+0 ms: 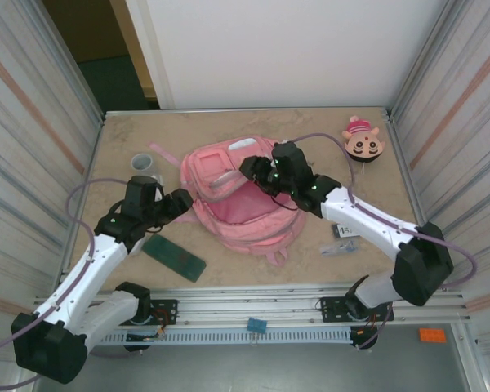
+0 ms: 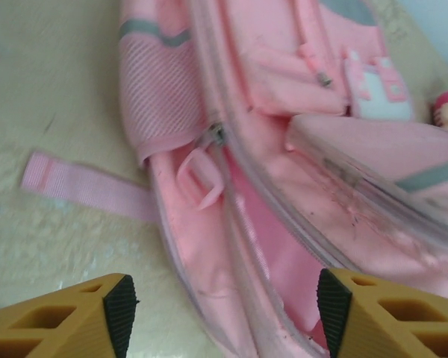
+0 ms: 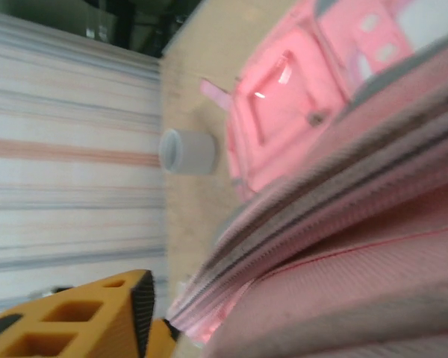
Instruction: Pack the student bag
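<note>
The left gripper is wide open and empty. The right gripper, I cannot tell. If let go, the student bag in the middle may flop shut.

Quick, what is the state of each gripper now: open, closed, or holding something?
Left gripper: open, holding nothing, over the student bag.
Right gripper: at the bag, state cannot be told.

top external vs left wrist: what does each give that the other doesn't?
Top external: grey cup, dark green flat case, right gripper at the flap of the open student bag. Left wrist: zipper pull and mesh side pocket, close up. Both: the bag, its loose pink strap, the plush, and the left gripper, jaws apart in the wrist view.
</note>
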Motion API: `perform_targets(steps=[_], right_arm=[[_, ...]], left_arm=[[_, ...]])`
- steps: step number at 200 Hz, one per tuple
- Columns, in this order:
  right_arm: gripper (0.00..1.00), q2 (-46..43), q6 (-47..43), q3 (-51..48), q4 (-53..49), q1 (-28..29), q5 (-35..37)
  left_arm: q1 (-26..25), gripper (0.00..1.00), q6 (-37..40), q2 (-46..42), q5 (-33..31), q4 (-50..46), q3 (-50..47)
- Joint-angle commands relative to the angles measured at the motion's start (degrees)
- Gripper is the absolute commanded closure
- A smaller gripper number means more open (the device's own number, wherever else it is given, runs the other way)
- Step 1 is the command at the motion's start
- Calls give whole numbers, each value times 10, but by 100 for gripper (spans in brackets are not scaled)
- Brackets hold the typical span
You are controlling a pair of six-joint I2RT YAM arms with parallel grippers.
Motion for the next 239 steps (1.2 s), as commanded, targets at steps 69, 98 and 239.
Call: perform_targets(steps=[69, 98, 239], right_arm=[[40, -180, -110, -23, -306, 16, 48], [39, -167, -134, -25, -296, 16, 44], [39, -132, -148, -14, -273, 29, 47]], left_arm=[[2, 24, -209, -4, -50, -297, 19], [2, 15, -231, 22, -76, -352, 21], [2, 7, -233, 181, -69, -180, -49]])
